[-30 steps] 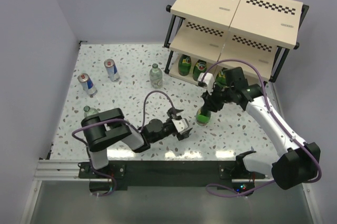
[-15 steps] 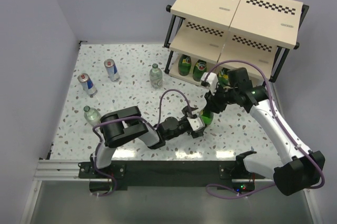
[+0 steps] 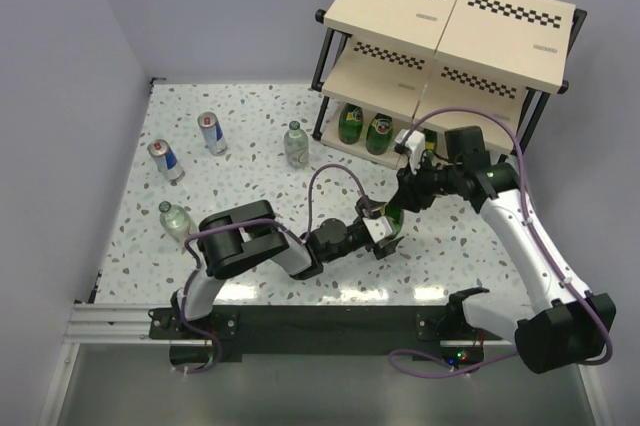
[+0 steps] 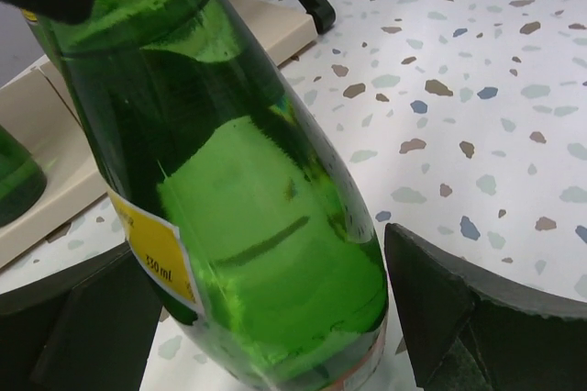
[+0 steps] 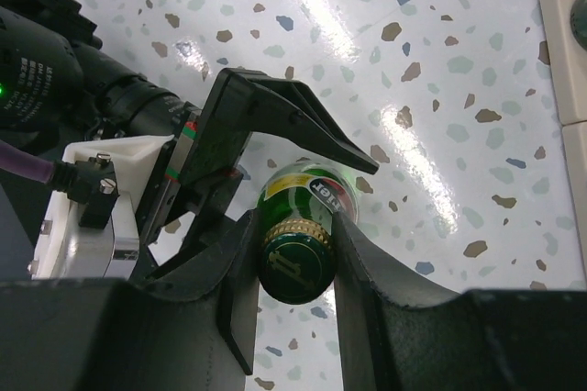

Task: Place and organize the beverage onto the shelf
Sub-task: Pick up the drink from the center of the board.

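A green glass bottle (image 3: pixel 391 219) with a yellow-red label is held tilted just in front of the shelf (image 3: pixel 440 16). My right gripper (image 5: pixel 295 258) is shut on its neck just under the gold-rimmed green cap. My left gripper (image 3: pixel 385 236) is open, with one finger on each side of the bottle's lower body (image 4: pixel 248 207) and a gap on both sides. Three more green bottles (image 3: pixel 350 124) (image 3: pixel 379 132) stand on the shelf's bottom board. On the floor to the left stand two clear bottles (image 3: pixel 294 143) (image 3: pixel 174 218) and two blue-and-silver cans (image 3: pixel 211 132) (image 3: pixel 165 159).
The shelf's black legs and low beige board (image 4: pixel 37 143) lie close behind the held bottle. The left arm stretches low across the speckled floor (image 3: pixel 250 186) from its base. Grey walls close in the left, back and right sides.
My left gripper has slid right across the floor, still open, until its fingers flank the green bottle. The right gripper, gripping the neck, has risen slightly and turned a little.
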{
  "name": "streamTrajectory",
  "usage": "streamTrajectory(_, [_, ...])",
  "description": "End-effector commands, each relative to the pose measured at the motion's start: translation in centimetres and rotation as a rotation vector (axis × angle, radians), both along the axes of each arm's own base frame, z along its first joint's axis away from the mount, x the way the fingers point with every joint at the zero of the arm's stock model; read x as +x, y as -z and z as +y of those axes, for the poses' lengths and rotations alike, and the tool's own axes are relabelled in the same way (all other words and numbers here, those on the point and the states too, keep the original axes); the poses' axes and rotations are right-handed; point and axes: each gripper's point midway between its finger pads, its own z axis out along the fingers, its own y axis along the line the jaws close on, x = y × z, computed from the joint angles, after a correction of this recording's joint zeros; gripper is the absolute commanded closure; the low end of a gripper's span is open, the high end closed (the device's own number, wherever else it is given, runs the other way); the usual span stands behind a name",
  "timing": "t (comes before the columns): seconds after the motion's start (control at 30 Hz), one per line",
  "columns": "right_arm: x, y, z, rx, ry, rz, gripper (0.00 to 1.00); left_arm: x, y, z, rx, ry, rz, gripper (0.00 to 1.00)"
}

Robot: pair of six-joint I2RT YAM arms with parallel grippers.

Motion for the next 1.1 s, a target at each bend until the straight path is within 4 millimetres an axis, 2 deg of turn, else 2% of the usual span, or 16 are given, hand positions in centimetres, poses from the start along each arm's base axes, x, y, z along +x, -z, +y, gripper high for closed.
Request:
streamTrajectory(0.0, [1.0, -5.4, 1.5, 0.160, -0.032, -0.131, 1.00, -0.1, -12.4, -0.2, -0.460, 0.002, -0.182, 0.00])
streamTrajectory(0.17, [1.3, -5.3, 1.1, 0.180, -0.016, -0.120, 1.00, 0.4, -13.1, -0.1, -0.488, -0.017, -0.190, 0.03])
streamTrajectory(0.27, [1.4, -5.1, 0.9, 0.175, -0.004, -0.116, 1.00, 0.5, -13.3, 0.0, -0.491, -0.017, -0.191, 0.10])
streamTrajectory(0.37, [1.6, -4.9, 0.8, 0.170, 0.004, -0.116, 1.00, 0.6, -13.7, 0.1, -0.501, -0.023, -0.189, 0.29])
streamTrajectory(0.43, [1.6, -4.6, 0.8, 0.172, 0.003, -0.108, 1.00, 0.7, -13.7, 0.2, -0.503, -0.030, -0.189, 0.37])
streamTrajectory(0.47, [1.6, -4.6, 0.8, 0.175, 0.004, -0.106, 1.00, 0.7, -13.8, 0.2, -0.503, -0.033, -0.191, 0.46])
streamTrajectory(0.53, [1.5, -4.5, 0.8, 0.178, 0.005, -0.101, 1.00, 0.8, -13.9, 0.2, -0.507, -0.035, -0.195, 0.57])
streamTrajectory(0.63, [1.5, -4.4, 0.6, 0.176, 0.014, -0.102, 1.00, 1.1, -14.0, 0.5, -0.513, -0.043, -0.190, 1.00])
streamTrajectory(0.73, [1.7, -3.9, -0.1, 0.149, 0.040, -0.111, 1.00, 1.6, -13.9, 1.3, -0.535, -0.067, -0.165, 1.00])
streamTrajectory(0.77, [1.8, -3.8, -0.4, 0.140, 0.051, -0.117, 0.87, 1.5, -14.0, 1.4, -0.545, -0.059, -0.147, 1.00])
streamTrajectory(0.9, [1.7, -3.6, -0.8, 0.127, 0.064, -0.131, 0.61, 1.9, -14.0, 2.2, -0.570, -0.044, -0.110, 1.00])
streamTrajectory(0.93, [1.7, -3.6, -0.9, 0.127, 0.067, -0.133, 0.51, 1.8, -14.0, 2.2, -0.572, -0.039, -0.103, 1.00])
streamTrajectory(1.0, [1.8, -3.4, -1.0, 0.120, 0.075, -0.131, 0.50, 1.8, -14.2, 2.3, -0.582, -0.030, -0.091, 1.00])
streamTrajectory(1.03, [1.9, -3.4, -1.1, 0.115, 0.081, -0.132, 0.58, 1.9, -14.3, 2.4, -0.585, -0.028, -0.091, 1.00])
streamTrajectory(1.07, [2.0, -3.3, -1.2, 0.112, 0.085, -0.131, 0.71, 2.0, -14.5, 2.4, -0.587, -0.028, -0.094, 1.00])
